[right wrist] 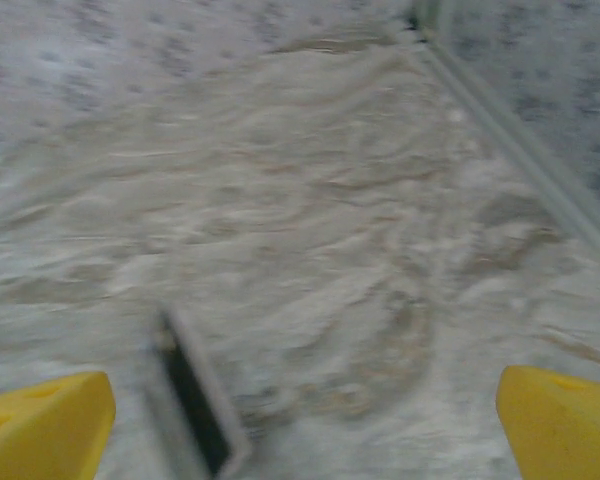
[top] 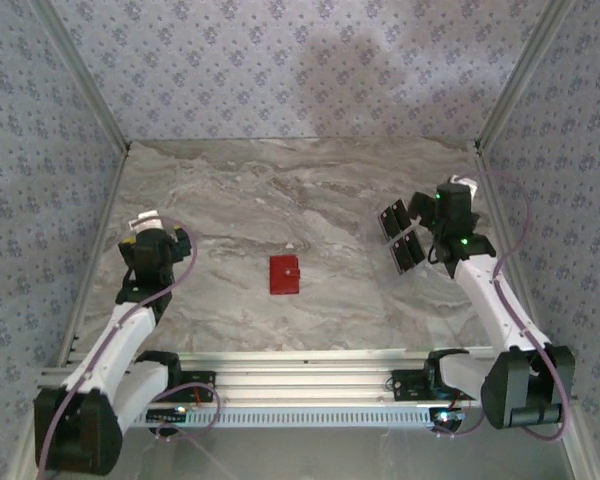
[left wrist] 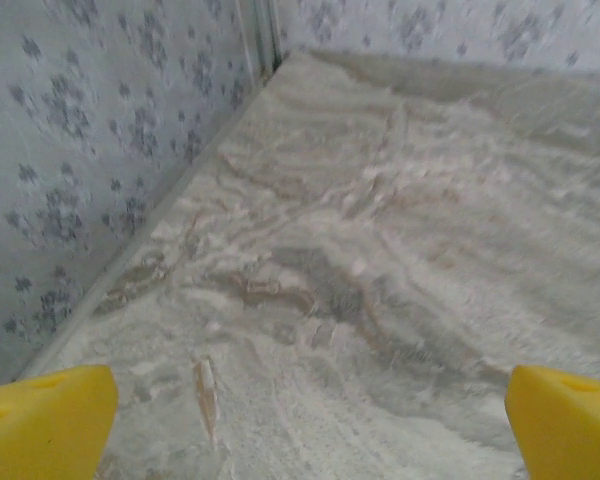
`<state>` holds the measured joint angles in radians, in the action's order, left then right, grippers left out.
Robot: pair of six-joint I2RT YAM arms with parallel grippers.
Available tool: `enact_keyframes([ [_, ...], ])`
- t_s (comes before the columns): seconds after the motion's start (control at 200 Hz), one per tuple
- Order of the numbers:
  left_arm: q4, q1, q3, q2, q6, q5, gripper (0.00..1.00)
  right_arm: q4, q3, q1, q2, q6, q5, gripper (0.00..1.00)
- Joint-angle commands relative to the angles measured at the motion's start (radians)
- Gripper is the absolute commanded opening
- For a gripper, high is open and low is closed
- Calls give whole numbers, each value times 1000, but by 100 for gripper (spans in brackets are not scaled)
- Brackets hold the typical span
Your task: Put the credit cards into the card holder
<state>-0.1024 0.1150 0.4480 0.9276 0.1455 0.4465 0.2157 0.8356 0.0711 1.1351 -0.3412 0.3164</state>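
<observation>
While the left jaws and the right jaws both stand spread wide, grasping nothing, the small red square folding card holder [top: 284, 274] lies shut at the middle of the grey-veined marble bench [top: 230, 190], probably so either arm can reach it. A thin dark rectangular credit card [right wrist: 195, 400] lies just under the right jaws.

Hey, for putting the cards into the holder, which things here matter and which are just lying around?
Belongs to the job:
- red card holder, on the table between the arms
- what looks like a credit card, dark with a light edge, blurred
- left gripper, open
- right gripper, open

Just there:
- marbled table
- patterned walls
</observation>
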Motion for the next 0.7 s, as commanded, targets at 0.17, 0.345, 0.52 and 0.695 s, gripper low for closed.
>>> enact_keyframes([
  [0.17,-467,-42,-98,289,-110,-151,100,-304,-188,-139,98,175,44,100],
  [0.345,-584,-69,-83,396,-148,-272,100,-650,-330,-148,194,237,-67,100],
  [0.52,-676,-127,-70,486,-138,-436,100,-902,-405,-109,314,319,-187,100],
  [0.695,-815,-131,-90,611,-150,-486,100,-1017,-448,-86,384,372,-246,100],
])
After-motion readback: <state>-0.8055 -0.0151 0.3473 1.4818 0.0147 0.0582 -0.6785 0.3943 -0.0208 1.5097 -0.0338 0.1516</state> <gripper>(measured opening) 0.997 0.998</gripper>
